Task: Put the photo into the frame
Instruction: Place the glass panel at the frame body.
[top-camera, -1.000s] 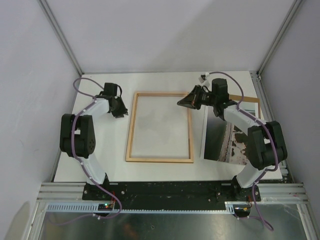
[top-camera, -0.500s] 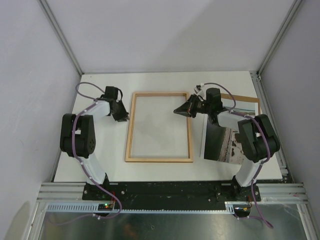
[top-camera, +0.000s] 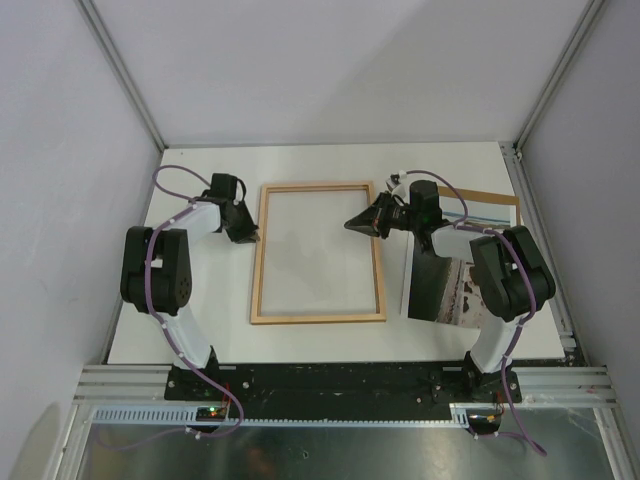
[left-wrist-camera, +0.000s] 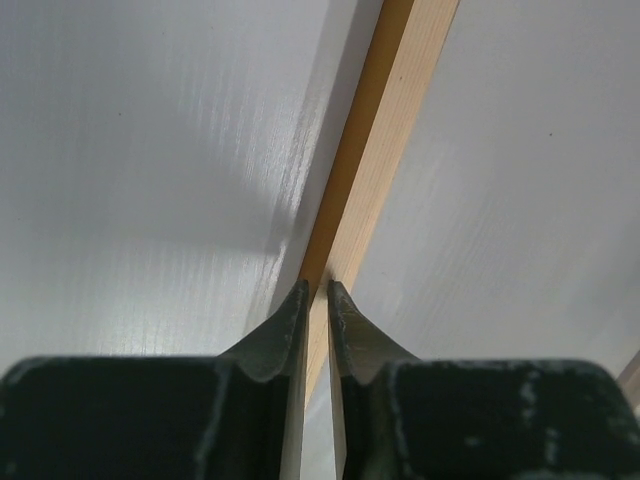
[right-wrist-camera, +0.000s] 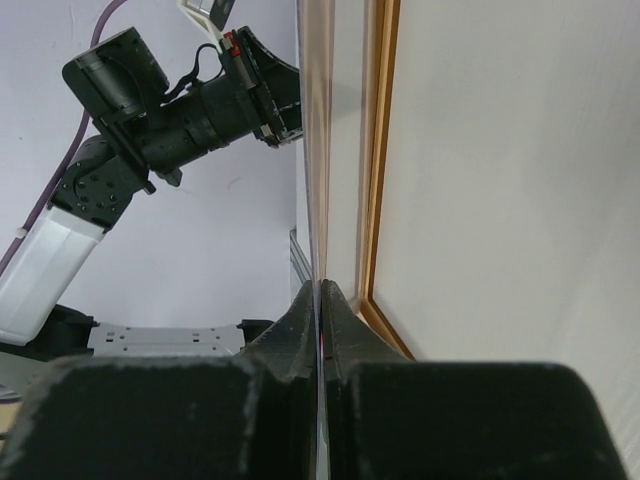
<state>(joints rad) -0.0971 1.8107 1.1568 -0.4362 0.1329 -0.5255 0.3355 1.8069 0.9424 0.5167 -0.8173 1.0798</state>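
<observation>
The frame (top-camera: 262, 270) lies flat mid-table, light wood face up. My left gripper (top-camera: 247, 236) is at its left rail. In the left wrist view the fingertips are on top of that rail (left-wrist-camera: 385, 130), with only a narrow gap between them. The photo (top-camera: 440, 285) is to the right of the frame, lying flat, and shows dark water and pale land. My right gripper (top-camera: 352, 224) hovers by the frame's right rail. In the right wrist view it (right-wrist-camera: 320, 285) is shut on a thin clear sheet, seen edge-on, with the frame's rail (right-wrist-camera: 378, 200) beside it.
A brown backing board (top-camera: 492, 196) lies at the back right, partly under the photo. Metal posts and white walls enclose the table. The slotted metal rail (top-camera: 340, 380) runs along the near edge. A black and white arm (right-wrist-camera: 150, 110) fills the upper left of the right wrist view.
The right gripper has swung left and lower. The left gripper's jaws have nearly closed on top of the frame's left rail.
</observation>
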